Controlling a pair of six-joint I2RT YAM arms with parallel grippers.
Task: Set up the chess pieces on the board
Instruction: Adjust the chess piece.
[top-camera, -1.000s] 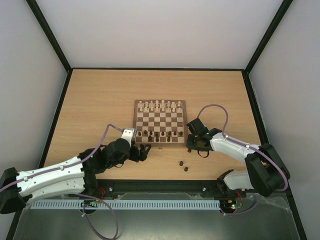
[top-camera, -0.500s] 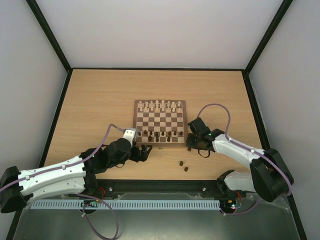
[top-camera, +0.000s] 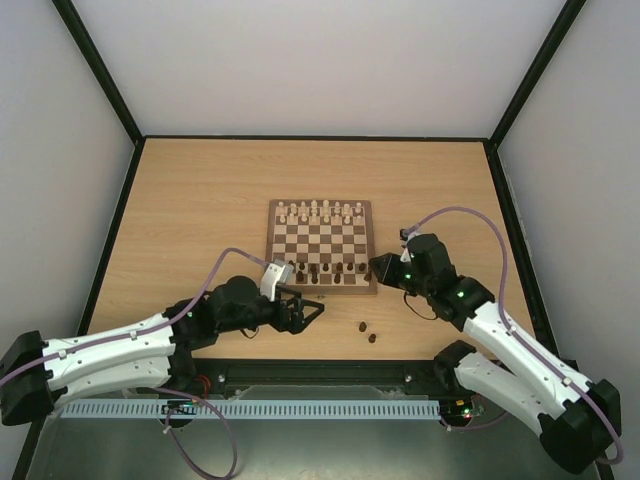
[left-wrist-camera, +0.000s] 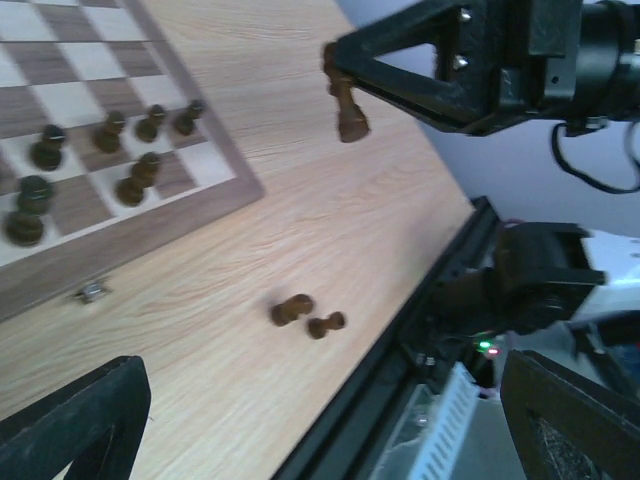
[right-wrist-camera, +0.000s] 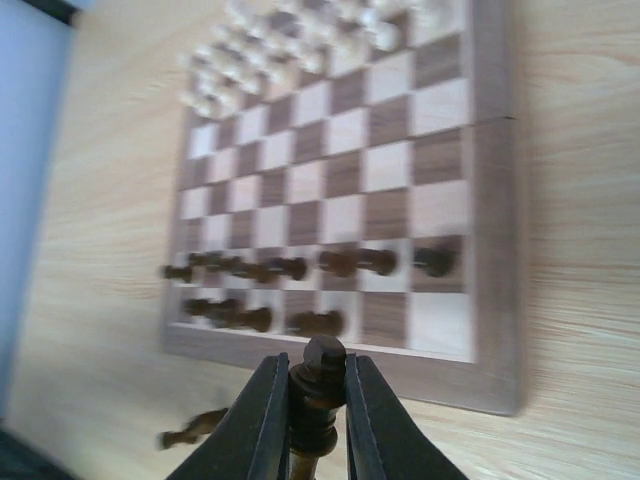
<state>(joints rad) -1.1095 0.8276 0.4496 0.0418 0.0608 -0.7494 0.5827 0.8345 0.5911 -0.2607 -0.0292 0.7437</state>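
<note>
The board (top-camera: 372, 245) lies mid-table, with pale chessmen along its far rows and several dark chess pieces (top-camera: 325, 268) on the near two rows. My right gripper (top-camera: 379, 265) is shut on a dark chess piece (right-wrist-camera: 320, 385) and holds it upright above the table, just off the board's near right corner (right-wrist-camera: 492, 385). The held piece also shows in the left wrist view (left-wrist-camera: 347, 105). Two dark pieces (top-camera: 367, 332) lie on their sides on the table; the left wrist view shows them too (left-wrist-camera: 308, 316). My left gripper (top-camera: 308, 310) is open and empty, left of them.
A small metal bit (left-wrist-camera: 92, 291) lies on the table by the board's near edge. The table's black front rail (top-camera: 330, 368) runs close in front of the two loose pieces. One lying dark piece (right-wrist-camera: 195, 428) shows blurred below the board in the right wrist view.
My right gripper has risen from the table by the board's near right corner with a dark piece in it. My left gripper has moved right toward the loose pieces and opened wide.
</note>
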